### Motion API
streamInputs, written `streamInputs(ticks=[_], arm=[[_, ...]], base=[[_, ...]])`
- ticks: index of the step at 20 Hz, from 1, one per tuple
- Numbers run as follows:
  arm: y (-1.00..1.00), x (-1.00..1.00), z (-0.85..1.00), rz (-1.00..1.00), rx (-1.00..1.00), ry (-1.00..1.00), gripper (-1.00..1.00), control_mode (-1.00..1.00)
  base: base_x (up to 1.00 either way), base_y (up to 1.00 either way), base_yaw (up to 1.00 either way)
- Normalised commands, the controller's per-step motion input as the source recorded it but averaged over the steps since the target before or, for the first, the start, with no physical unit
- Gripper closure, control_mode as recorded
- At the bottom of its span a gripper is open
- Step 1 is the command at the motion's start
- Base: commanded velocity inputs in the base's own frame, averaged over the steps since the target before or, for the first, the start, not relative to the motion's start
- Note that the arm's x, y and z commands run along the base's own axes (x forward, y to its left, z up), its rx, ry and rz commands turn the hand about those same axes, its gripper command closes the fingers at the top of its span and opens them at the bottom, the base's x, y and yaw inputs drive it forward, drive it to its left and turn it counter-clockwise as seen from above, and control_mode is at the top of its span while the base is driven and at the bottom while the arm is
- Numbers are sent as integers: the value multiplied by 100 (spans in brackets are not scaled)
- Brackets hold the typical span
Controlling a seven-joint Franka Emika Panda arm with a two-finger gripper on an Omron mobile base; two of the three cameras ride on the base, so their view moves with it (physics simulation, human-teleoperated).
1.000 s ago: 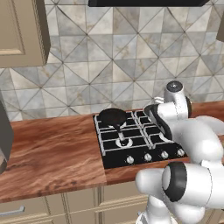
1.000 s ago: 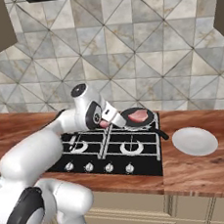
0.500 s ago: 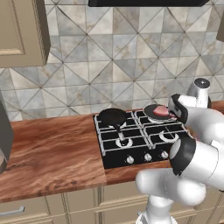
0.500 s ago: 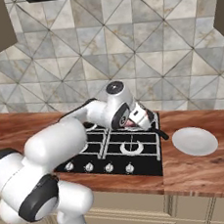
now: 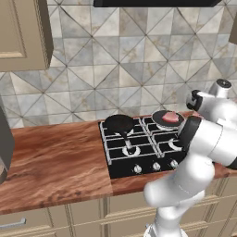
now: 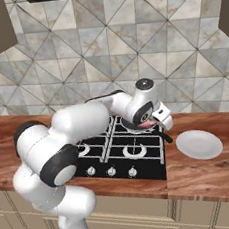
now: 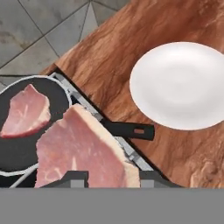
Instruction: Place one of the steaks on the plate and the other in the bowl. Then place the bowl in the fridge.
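We have the gripper (image 7: 109, 177) clamped on one steak (image 7: 85, 151), lifted above the black frying pan (image 7: 17, 148). The second steak (image 7: 25, 111) lies in that pan on the hob. The white plate (image 7: 181, 85) sits bare on the wooden counter (image 7: 131, 39), beside the pan handle. Step in hand, we judge: carry to plate. Next: swing across, lower, release.
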Motion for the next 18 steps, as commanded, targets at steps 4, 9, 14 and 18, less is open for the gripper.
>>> streamInputs(ticks=[4, 9, 14, 18], arm=[[-74, 29, -14, 4, 5, 9, 100, -100], [-66, 12, -23, 1, 2, 3, 100, -100], [-32, 0, -7, -3, 0, -2, 100, -100], [-27, -16, -5, -10, 0, 0, 100, -100]], base=[[0, 0, 0], [0, 0, 0], [0, 0, 0], [0, 0, 0]])
